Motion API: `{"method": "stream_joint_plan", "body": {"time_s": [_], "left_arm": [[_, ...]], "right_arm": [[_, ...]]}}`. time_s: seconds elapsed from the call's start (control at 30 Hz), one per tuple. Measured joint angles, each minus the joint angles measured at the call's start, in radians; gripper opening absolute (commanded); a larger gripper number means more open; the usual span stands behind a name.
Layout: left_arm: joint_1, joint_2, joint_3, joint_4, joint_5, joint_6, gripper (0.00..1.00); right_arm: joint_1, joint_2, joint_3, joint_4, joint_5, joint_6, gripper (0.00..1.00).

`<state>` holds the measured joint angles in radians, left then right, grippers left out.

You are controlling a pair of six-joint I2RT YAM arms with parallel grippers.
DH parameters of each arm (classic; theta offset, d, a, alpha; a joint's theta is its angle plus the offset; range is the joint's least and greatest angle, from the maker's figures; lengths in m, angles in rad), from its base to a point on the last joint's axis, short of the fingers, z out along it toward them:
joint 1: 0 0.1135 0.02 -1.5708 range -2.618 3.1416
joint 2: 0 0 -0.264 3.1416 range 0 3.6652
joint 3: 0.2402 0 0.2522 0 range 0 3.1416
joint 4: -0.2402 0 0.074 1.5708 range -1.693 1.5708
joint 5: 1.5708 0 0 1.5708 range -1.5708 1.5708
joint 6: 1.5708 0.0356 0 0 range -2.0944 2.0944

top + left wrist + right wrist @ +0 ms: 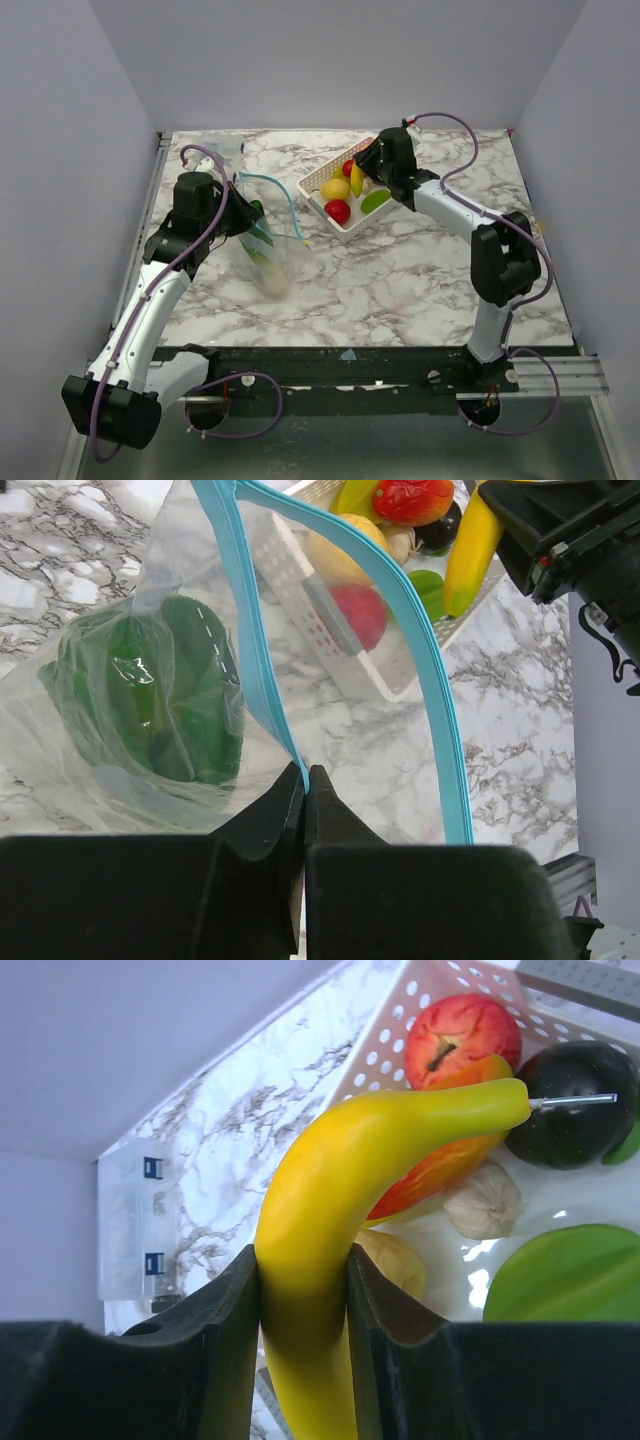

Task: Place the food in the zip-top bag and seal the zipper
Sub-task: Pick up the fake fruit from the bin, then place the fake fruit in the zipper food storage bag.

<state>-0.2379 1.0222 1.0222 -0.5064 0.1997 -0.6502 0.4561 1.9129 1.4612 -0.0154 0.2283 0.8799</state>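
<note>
The clear zip-top bag (268,250) lies left of centre with a green piece (150,700) inside it. Its blue-green zipper (425,670) arcs up, so the mouth stands open. My left gripper (305,777) is shut on the near edge of the zipper strip; in the top view it (243,215) sits at the bag's left side. My right gripper (302,1260) is shut on the yellow banana (340,1180) and holds it over the white basket (318,180). The banana also shows in the top view (357,180) and in the left wrist view (470,550).
The basket (385,1055) holds a red apple (455,1030), a dark round piece (580,1090), a garlic (485,1200), a green piece (570,1275) and a yellow piece (335,188). A small clear hard box (130,1225) stands at the back left.
</note>
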Motion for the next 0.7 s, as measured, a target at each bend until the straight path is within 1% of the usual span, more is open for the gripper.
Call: {"method": "stream_joint_plan", "body": {"time_s": [0.03, 0.17, 0.2, 0.33, 0.53, 0.6, 0.7], "left_arm": [[0.0, 0.0, 0.0, 0.001, 0.0, 0.0, 0.0], [0.0, 0.0, 0.0, 0.003, 0.0, 0.0, 0.0], [0.0, 0.0, 0.0, 0.003, 0.0, 0.0, 0.0], [0.0, 0.001, -0.002, 0.004, 0.005, 0.0, 0.0], [0.0, 0.004, -0.002, 0.005, 0.014, 0.0, 0.0], [0.0, 0.004, -0.002, 0.005, 0.015, 0.0, 0.0], [0.0, 0.004, -0.002, 0.005, 0.016, 0.0, 0.0]], "right_arm": [[0.0, -0.012, -0.009, 0.022, -0.009, -0.017, 0.08], [0.005, -0.064, -0.065, 0.097, -0.035, -0.089, 0.05], [0.009, -0.079, -0.081, 0.111, -0.036, -0.106, 0.02], [0.071, -0.15, -0.128, 0.159, -0.022, -0.189, 0.01], [0.287, -0.262, -0.129, 0.24, 0.083, -0.307, 0.01], [0.357, -0.284, -0.11, 0.258, 0.128, -0.343, 0.01], [0.427, -0.287, -0.057, 0.276, 0.187, -0.388, 0.01]]}}
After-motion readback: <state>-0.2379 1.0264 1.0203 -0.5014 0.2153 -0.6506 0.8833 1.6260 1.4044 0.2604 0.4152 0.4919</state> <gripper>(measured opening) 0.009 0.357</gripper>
